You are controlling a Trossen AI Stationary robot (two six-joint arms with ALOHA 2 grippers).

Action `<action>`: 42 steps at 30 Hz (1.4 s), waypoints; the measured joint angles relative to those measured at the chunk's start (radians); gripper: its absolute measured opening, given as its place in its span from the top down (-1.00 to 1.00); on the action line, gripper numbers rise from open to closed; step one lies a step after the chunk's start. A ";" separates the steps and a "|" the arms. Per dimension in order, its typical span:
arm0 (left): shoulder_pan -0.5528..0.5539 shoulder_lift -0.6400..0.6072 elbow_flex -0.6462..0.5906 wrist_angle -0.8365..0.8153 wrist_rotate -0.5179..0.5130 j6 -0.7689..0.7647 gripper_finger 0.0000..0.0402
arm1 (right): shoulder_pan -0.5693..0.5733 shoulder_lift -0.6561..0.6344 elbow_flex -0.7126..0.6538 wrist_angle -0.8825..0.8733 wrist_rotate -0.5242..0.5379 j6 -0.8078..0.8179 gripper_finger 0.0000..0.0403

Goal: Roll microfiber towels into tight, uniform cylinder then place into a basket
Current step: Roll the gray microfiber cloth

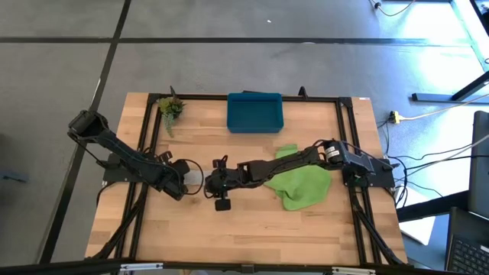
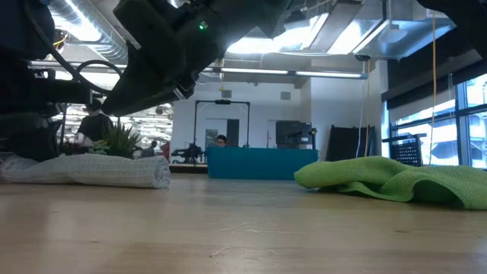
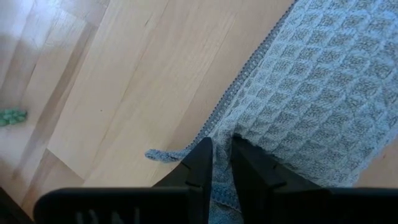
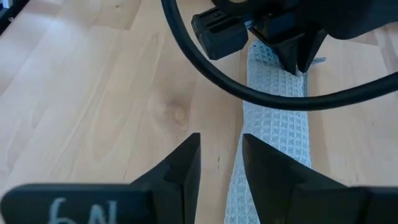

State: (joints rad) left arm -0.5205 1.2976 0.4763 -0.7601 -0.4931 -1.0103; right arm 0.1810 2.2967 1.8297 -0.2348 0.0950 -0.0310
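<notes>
On the wooden table, the two dark arms reach in toward the middle. The left gripper and the right gripper sit close together over a pale grey towel, mostly hidden. A lime green towel lies crumpled under the right arm. The teal basket stands at the far edge, a plant sprig to its left.

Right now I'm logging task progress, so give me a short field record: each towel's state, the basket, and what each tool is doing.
grey towel: folded into a long flat strip, lying on the table, not in the basket
green towel: unrolled, crumpled heap on the table under the right arm
basket: at the table's far edge, no towel in it
left tool: shut on the grey towel's edge
right tool: open, beside the grey towel, gripping nothing
plant sprig: far left corner, untouched
</notes>
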 joint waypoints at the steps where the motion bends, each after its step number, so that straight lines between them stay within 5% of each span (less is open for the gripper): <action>1: 0.000 0.000 0.000 0.000 0.000 0.000 0.74 | 0.000 0.000 0.000 0.000 0.000 0.003 0.41; 13: 0.000 0.000 0.000 0.000 0.000 0.000 0.74 | -0.002 0.000 0.001 0.014 0.061 -0.022 0.31; 21: 0.000 0.000 0.000 0.001 0.000 0.000 0.75 | -0.017 0.000 -0.034 0.051 0.121 -0.015 -0.33; 28: 0.000 0.000 0.000 0.002 -0.001 0.000 0.75 | -0.045 0.000 -0.164 0.302 0.127 -0.038 -0.93; 42: 0.000 0.000 0.000 0.003 -0.001 0.000 0.75 | -0.067 0.000 -0.235 0.539 0.087 -0.101 -0.98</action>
State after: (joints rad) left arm -0.5201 1.2976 0.4763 -0.7574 -0.4936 -1.0103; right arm 0.1139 2.2967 1.5951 0.3047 0.1822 -0.1322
